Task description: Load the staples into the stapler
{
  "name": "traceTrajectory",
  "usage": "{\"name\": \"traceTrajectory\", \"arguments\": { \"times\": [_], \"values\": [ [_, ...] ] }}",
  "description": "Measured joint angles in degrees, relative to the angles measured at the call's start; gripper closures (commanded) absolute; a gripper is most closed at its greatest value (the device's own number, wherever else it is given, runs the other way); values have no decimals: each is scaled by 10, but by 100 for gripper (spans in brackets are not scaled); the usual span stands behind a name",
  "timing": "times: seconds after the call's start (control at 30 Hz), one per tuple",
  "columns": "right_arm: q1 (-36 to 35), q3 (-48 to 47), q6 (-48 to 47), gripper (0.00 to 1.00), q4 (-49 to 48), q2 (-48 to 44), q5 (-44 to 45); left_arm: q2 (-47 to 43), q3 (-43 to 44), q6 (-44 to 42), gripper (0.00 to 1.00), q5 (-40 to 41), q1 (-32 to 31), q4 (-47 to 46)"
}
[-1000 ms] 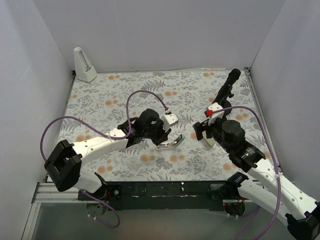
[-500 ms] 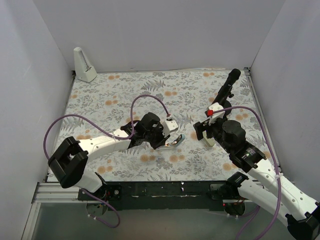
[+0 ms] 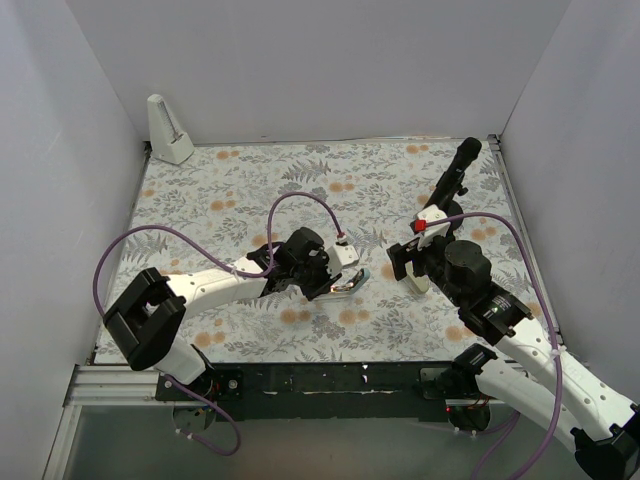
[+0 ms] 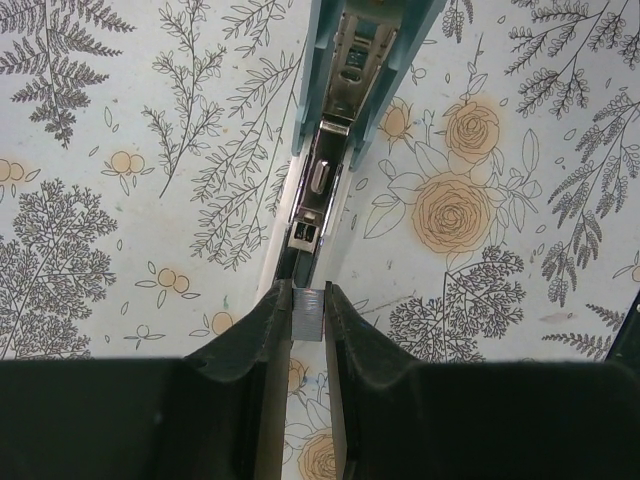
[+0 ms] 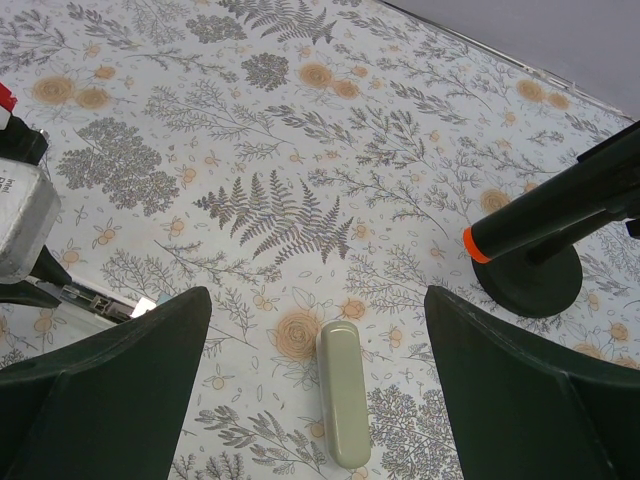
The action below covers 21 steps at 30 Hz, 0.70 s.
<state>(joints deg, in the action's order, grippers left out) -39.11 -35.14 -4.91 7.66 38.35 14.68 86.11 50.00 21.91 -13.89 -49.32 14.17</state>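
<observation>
The left gripper (image 4: 308,296) has been lowered over the last second onto the stapler (image 4: 366,50). More of the stapler's silver body is covered by it in the top view than before; only the right end is left showing. The staple block (image 4: 308,314) pinched between the fingers has been brought to the near end of the open rail. The left arm's elbow (image 3: 148,318) has been swung rightward and farther from the near edge. The purple cable (image 3: 300,195) loop above the wrist has been shifted right with the arm.
</observation>
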Motion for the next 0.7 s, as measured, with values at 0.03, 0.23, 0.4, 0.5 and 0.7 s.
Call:
{"name": "traceTrajectory", "arguments": {
  "times": [0.03,0.23,0.4,0.5,0.7],
  "values": [
    [0,0,0,4,0,0,0,0,0,-2,95,0,0,0],
    [0,0,0,4,0,0,0,0,0,-16,95,3,0,-1],
    [0,0,0,4,0,0,0,0,0,-31,95,4,0,-1],
    [0,0,0,4,0,0,0,5,3,-38,95,4,0,-1],
    [0,0,0,4,0,0,0,16,5,-46,96,4,0,-1]
  ]
}}
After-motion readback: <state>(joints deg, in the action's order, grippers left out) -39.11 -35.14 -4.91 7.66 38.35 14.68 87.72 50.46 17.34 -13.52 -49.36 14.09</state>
